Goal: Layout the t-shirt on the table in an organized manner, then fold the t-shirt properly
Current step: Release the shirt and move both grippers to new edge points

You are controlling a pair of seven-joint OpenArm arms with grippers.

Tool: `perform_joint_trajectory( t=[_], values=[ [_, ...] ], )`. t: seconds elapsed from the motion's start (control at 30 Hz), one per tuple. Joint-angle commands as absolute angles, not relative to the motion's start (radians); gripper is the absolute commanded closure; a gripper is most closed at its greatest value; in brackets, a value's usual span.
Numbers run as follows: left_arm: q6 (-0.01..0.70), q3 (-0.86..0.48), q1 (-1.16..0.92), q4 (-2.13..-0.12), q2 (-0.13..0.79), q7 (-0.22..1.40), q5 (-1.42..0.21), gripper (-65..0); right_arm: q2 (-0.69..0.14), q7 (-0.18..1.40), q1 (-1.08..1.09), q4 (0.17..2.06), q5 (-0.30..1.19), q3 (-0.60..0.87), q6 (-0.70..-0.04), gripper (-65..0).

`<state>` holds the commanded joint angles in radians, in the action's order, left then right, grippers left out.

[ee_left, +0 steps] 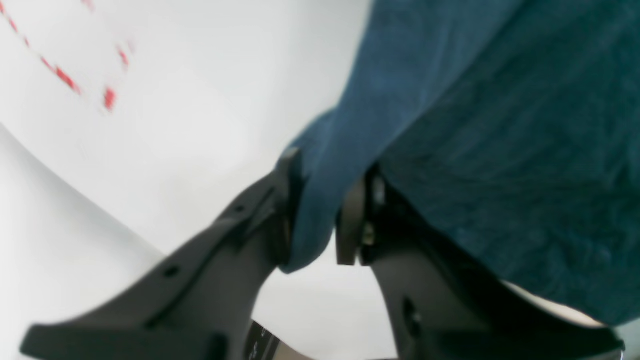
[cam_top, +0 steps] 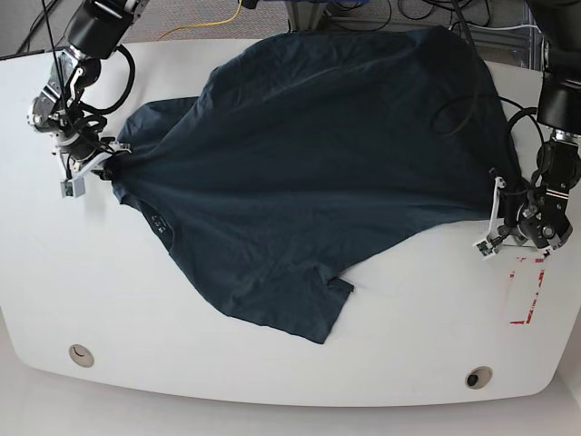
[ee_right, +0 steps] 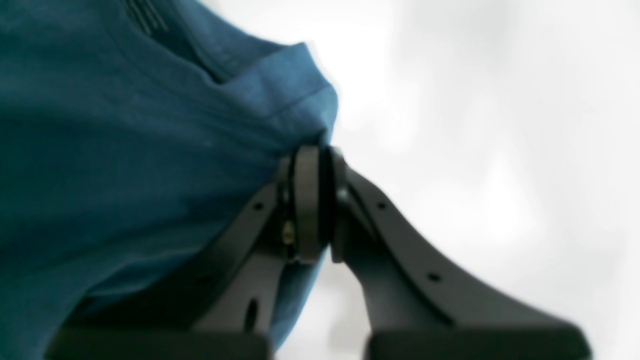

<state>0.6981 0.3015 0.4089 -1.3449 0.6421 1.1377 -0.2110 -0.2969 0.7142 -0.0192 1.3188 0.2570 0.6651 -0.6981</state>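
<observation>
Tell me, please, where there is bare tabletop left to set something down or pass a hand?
The widest bare strip runs along the near edge of the table, between the two grommet holes and below the t-shirt. Another lies near the red tape mark. The far half is crowded: shirt, left gripper and right gripper clamping its edges.

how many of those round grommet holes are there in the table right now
2. One grommet hole sits near the table's front edge at the base view's left; the other at its right. The t-shirt could hide more.
</observation>
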Motion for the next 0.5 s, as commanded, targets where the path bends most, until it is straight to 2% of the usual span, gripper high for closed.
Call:
perform_joint_trajectory(
  t=[0.03,0.1,0.13,0.2,0.27,0.4,0.43,0.5],
  values=[
    [0.698,0.302,0.409,-1.345,0.642,1.138,-0.209,-13.2,-0.297,0.714,-0.021,1.322,0.257,0.665,-0.698,-14.9],
    [0.698,0.308,0.43,-1.345,0.639,1.138,-0.208,-13.5,-0.297,0.716,-0.021,1.334,0.257,0.668,-0.698,-27.4],
    [0.698,0.311,0.437,-1.343,0.636,1.138,-0.208,-13.6,-0.297,0.716,-0.021,1.336,0.257,0.668,-0.698,-30.3],
    [0.698,0.351,0.463,-1.326,0.634,1.138,-0.208,-17.5,-0.297,0.716,-0.018,1.339,0.257,0.668,-0.698,-43.4],
    [0.698,0.366,0.479,-1.311,0.634,1.138,-0.208,-22.5,-0.297,0.716,-0.016,1.353,0.257,0.668,-0.698,-50.6],
    [0.698,0.367,0.493,-1.293,0.638,1.135,-0.208,-34.7,-0.297,0.716,-0.015,1.4,0.257,0.668,-0.698,-59.0],
    [0.698,0.367,0.495,-1.294,0.644,1.135,-0.208,-38.1,-0.297,0.716,-0.015,1.42,0.257,0.668,-0.698,-59.3],
    [0.698,0.367,0.495,-1.297,0.661,1.135,-0.209,-40.4,-0.297,0.716,-0.015,1.448,0.257,0.667,-0.698,-59.0]
  ],
)
